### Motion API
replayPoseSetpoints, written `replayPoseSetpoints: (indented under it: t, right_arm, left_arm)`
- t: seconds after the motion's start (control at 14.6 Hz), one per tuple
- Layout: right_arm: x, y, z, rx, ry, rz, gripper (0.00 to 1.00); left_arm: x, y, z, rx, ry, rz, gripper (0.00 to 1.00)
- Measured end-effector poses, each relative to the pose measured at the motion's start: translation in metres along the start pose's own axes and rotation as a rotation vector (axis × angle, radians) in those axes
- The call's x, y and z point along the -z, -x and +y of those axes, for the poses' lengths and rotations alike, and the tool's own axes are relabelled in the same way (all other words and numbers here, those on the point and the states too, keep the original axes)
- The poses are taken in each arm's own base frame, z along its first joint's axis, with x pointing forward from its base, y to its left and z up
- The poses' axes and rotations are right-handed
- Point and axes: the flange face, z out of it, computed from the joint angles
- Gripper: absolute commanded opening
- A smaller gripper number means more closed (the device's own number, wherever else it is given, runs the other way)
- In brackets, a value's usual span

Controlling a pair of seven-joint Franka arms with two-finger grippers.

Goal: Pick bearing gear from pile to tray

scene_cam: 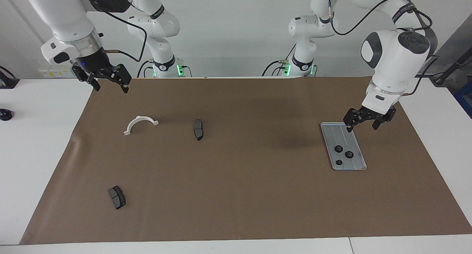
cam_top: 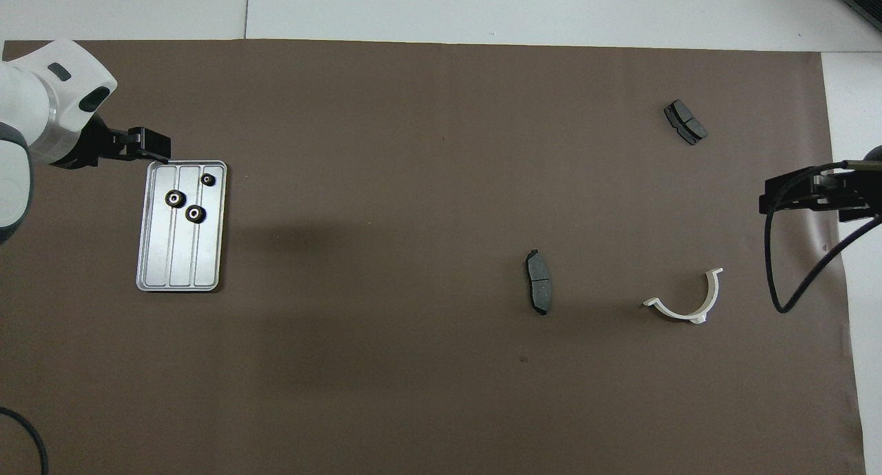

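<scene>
Both grippers hang in the air with their fingers spread and nothing between them. Left gripper (scene_cam: 365,122) is over the end of the tray (scene_cam: 332,136) farthest from the robots, at the left arm's end of the table; right gripper (scene_cam: 109,81) is over the edge of the brown paper sheet (scene_cam: 236,195) at the right arm's end.

Nearest the robots on that side lies a white half-ring bracket (scene_cam: 140,124), with a dark grey curved pad (scene_cam: 198,129) beside it toward the middle of the table. On the tray, the three black gears (scene_cam: 343,153) sit close together in the half farther from the robots, two side by side and a third a little farther out. Farthest from the robots is a second grey pad (scene_cam: 117,197), toward the right arm's end, well apart from the other parts.
</scene>
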Motion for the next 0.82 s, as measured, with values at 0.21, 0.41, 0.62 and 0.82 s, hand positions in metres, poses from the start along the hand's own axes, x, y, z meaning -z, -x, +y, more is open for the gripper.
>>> replayPoseSetpoints:
  t: [0.21,0.41,0.62,0.82]
  right_arm:
    - [0.000,0.000,0.000,0.000,0.000,0.000,1.00]
    - [0.000,0.000,0.000,0.000,0.000,0.000,1.00]
    - [0.000,0.000,0.000,0.000,0.000,0.000,1.00]
    - [0.000,0.000,0.000,0.000,0.000,0.000,1.00]
  left_arm:
    - [0.039,0.023,-0.004,-0.043,-0.001,-0.016,1.00]
    - [0.064,0.054,-0.007,-0.047,0.001,-0.018,1.00]
    - [0.075,0.055,-0.007,-0.025,0.062,-0.004,1.00]
    - [0.087,0.050,-0.012,-0.022,0.066,-0.029,1.00]
